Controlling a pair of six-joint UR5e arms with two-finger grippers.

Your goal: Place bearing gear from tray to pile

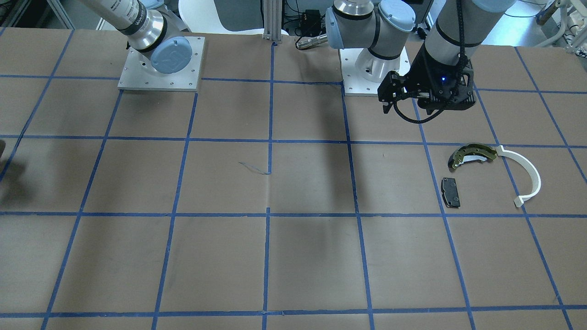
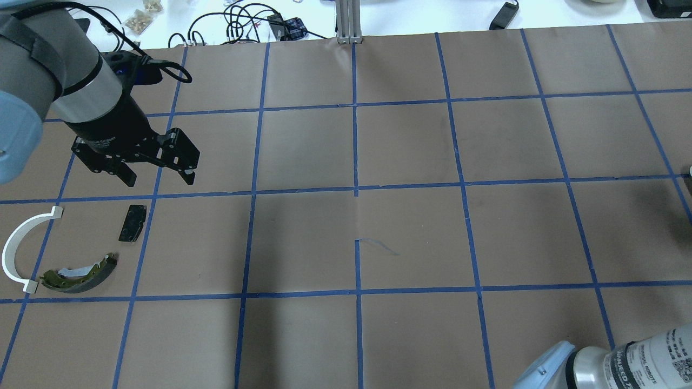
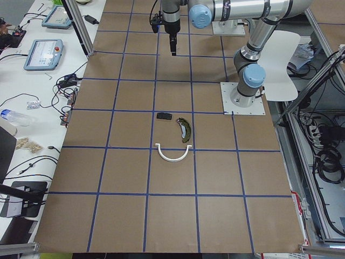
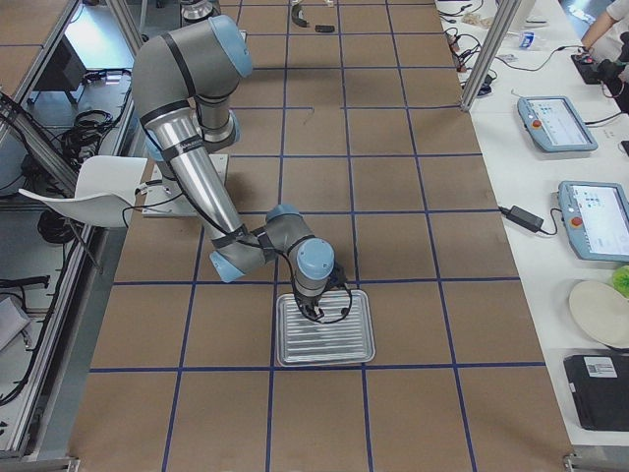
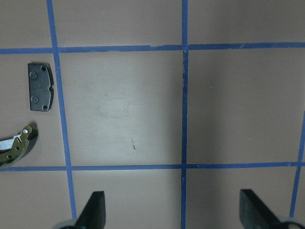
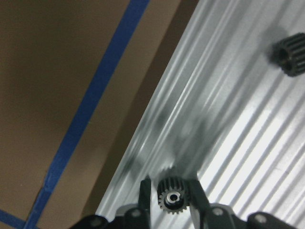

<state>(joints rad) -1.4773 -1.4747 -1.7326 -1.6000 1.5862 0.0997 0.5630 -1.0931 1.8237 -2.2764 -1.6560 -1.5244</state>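
My right gripper [image 6: 171, 198] is closing on a small black bearing gear [image 6: 171, 193] just above the ribbed metal tray [image 6: 248, 143]. In the exterior right view the gripper [image 4: 314, 313] is over the tray [image 4: 344, 344]. A second black gear [image 6: 290, 55] lies on the tray. The pile sits far off on the left side: an olive-gold brake shoe [image 2: 81, 273], a white arc strip [image 2: 16, 248] and a black brake pad [image 2: 133, 222]. My left gripper [image 2: 159, 179] hovers open and empty beyond the pad, its fingertips [image 5: 95, 210] spread wide.
Brown paper with a blue tape grid covers the table [image 2: 411, 232]. The two arm bases [image 1: 160, 68] stand at the robot's edge. Cables and small parts [image 2: 232, 24] lie beyond the far edge. Tablets [image 4: 555, 123] sit on a side bench.
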